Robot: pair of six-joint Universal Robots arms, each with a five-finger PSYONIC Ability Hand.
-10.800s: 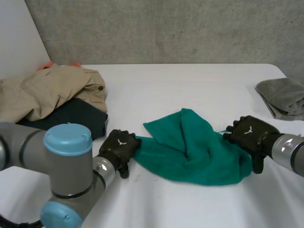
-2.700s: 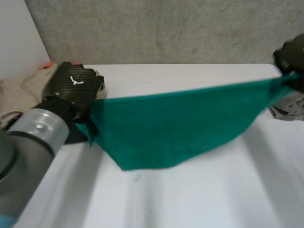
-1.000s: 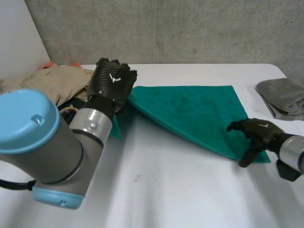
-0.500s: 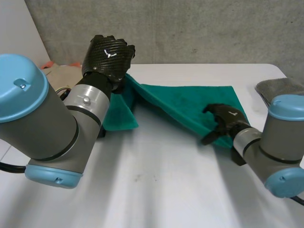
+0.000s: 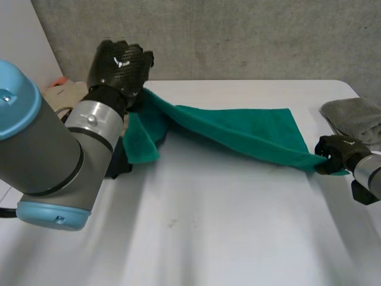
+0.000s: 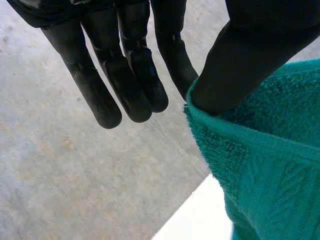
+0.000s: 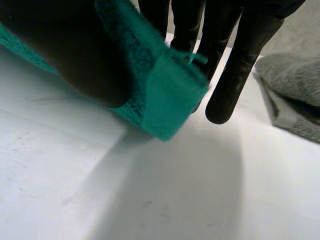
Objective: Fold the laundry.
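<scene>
A green towel point(image 5: 238, 134) hangs stretched between my two hands above the white table point(image 5: 208, 232). My left hand point(image 5: 122, 62) is raised at the far left and pinches one towel corner point(image 6: 260, 165) under its thumb point(image 6: 250, 55), against straight fingers point(image 6: 125, 85). A loose flap of the towel droops below that hand. At the right, low over the table, my right hand point(image 5: 336, 152) is shut on the opposite near corner. There the thumb point(image 7: 65, 55) presses that corner point(image 7: 160, 95) against the fingers point(image 7: 235, 65).
A crumpled grey cloth point(image 5: 357, 119) lies at the table's right edge, just beyond my right hand. Beige clothing point(image 5: 65, 92) lies at the far left behind my left arm. A concrete wall stands behind the table.
My right hand moved right along the towel's near edge, closed on its corner and holds it low over the table. My left hand rose and drew left with its corner.
</scene>
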